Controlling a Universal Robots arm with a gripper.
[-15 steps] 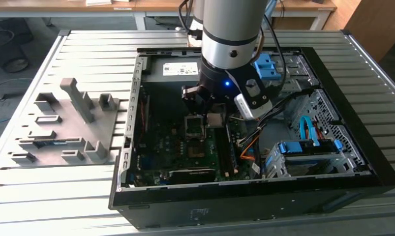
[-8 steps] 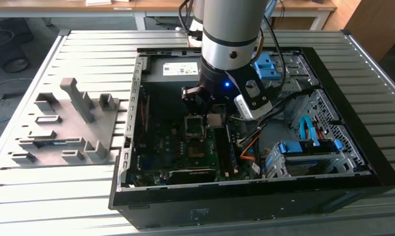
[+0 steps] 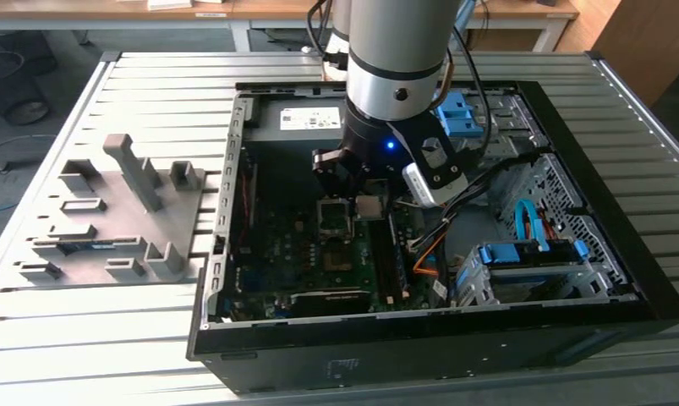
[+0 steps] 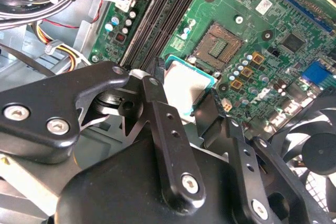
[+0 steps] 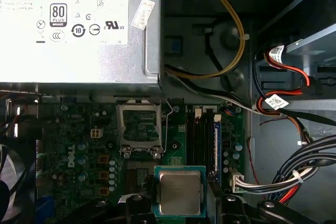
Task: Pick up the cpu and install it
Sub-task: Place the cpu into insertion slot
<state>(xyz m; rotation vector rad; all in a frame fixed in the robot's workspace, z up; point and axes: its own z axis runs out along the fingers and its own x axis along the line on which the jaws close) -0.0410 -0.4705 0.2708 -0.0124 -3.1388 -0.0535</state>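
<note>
first wrist view shows us the gripper point(image 5: 180, 196) clenched on the cpu point(image 5: 180, 188), held above the motherboard point(image 5: 79, 145) near the open, bare socket point(image 5: 140, 127), so we judge the pick-up done and the seating in that socket not yet done.

The cpu point(image 5: 180, 192) has a silvery-grey top edged in teal-green, the motherboard point(image 5: 79, 150) is green, the power-supply box point(image 5: 79, 56) pale grey, the case point(image 3: 429, 359) black, the drive caddies point(image 3: 528, 254) blue, and the counter point(image 3: 147, 85) grey with ribbed stripes.
</note>
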